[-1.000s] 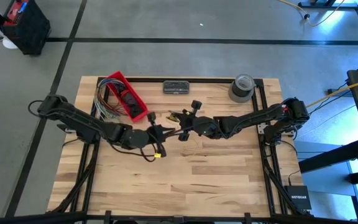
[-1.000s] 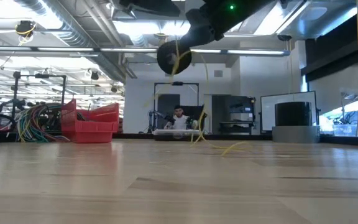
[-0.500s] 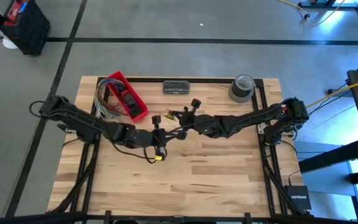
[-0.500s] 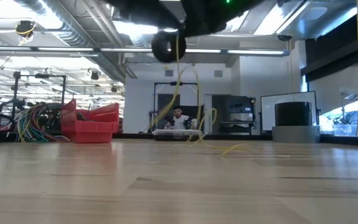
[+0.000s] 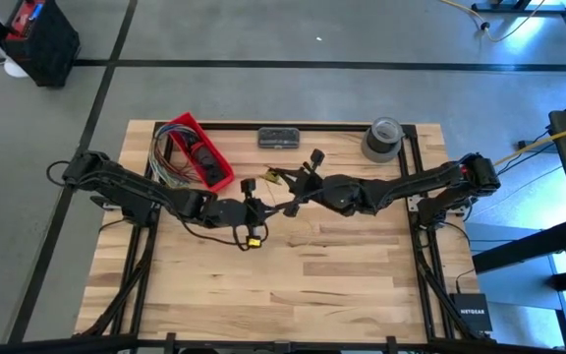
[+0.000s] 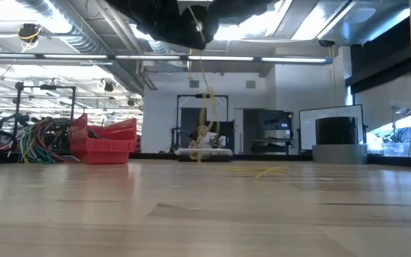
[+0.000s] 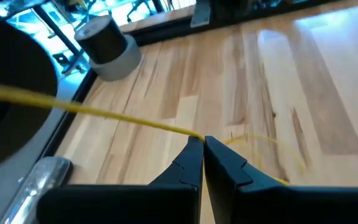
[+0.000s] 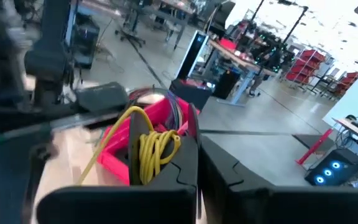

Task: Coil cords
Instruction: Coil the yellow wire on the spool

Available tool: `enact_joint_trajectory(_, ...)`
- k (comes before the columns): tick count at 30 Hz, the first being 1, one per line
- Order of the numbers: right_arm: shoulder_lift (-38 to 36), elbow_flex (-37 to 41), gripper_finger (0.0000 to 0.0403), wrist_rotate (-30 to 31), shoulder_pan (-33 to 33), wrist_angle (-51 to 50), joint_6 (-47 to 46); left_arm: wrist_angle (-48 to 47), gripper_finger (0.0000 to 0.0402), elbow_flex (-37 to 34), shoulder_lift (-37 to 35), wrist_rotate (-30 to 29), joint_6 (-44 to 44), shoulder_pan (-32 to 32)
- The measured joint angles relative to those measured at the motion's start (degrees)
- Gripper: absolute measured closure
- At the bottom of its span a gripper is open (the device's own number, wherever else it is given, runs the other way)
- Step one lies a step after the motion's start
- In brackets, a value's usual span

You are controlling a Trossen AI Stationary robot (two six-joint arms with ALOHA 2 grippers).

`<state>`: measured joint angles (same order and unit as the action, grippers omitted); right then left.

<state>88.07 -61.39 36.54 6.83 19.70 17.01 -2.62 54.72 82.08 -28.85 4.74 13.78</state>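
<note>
Holding multicoloured wires [image 5: 165, 157]: red bin [image 5: 200, 152]

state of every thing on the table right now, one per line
cord: taut, pinched at left gripper, coils at right gripper
left gripper: shut on cord, mid-table
right gripper: shut, cord coils beside it
red bin: tilted, multicoloured wires spilling beside it
tape roll: upright, far right corner

Table [image 5: 342, 265]: light wood, pale plank stripes. Bin [image 5: 200, 149]: bright red. Wire bundle [image 6: 38, 139]: mixed green, red, blue, orange. Cord [image 7: 123, 117]: yellow. Tape roll [image 5: 383, 139]: grey. Arms, both grippers: black.
</note>
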Motion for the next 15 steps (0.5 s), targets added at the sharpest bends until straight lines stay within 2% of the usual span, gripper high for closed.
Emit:
enact_joint_trajectory(3, -1.86, 0.00, 0.0397, 4.77, 0.55, -6.21, -0.05, -2.66, 0.0396, -0.02, -0.06, -0.54, -0.04, 0.01)
enact_joint_trajectory(6, -2.82, 0.00, 0.0397, 8.86, 0.88, -8.00, -0.11, -2.76, 0.0396, -0.02, -0.35, -0.83, -0.47, -0.39)
enact_joint_trajectory(11, -3.12, 0.00, 0.0397, 6.74, 1.99, -7.47, -0.14, -1.70, 0.0396, -0.04, -0.33, -0.40, -0.42, -0.62)
enact_joint_trajectory(15, -3.00, -0.04, 0.0397, 4.78, 1.85, -11.01, -0.17, -0.26, 0.0396, -0.04, -1.16, -0.03, -0.80, 0.22)
